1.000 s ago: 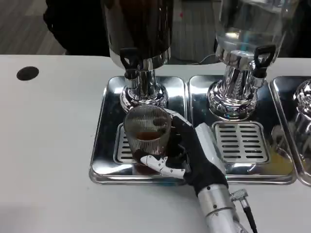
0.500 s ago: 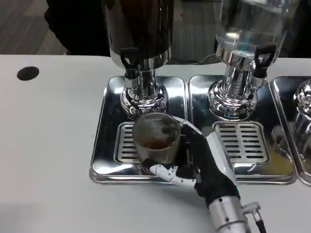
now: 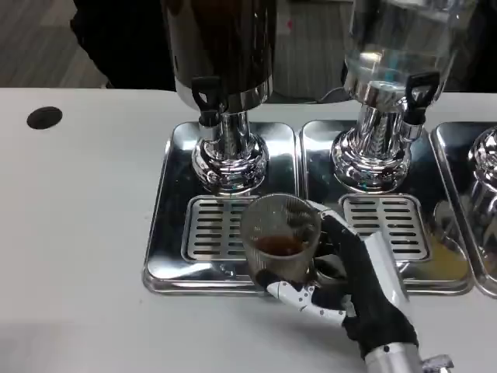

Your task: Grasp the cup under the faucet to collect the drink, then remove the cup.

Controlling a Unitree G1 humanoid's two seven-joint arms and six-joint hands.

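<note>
Over the front edge of the left drip tray (image 3: 167,233), carrying the cup (image 3: 279,245) clear of the dark dispenser's faucet (image 3: 206,99). Holding it with the right hand (image 3: 353,284), fingers wrapping the ribbed wall, thumb pressing low at the near side. Keeping a little brown drink in the bottom, well below the rim. Judging the step as removal: filling looks done, setting down on the bench (image 3: 78,256) not yet. Doing it well means keeping the cup upright, lifting its base over the tray lip rather than dragging, moving slowly toward bare bench, and easing the fingers apart only once the base is resting flat.
</note>
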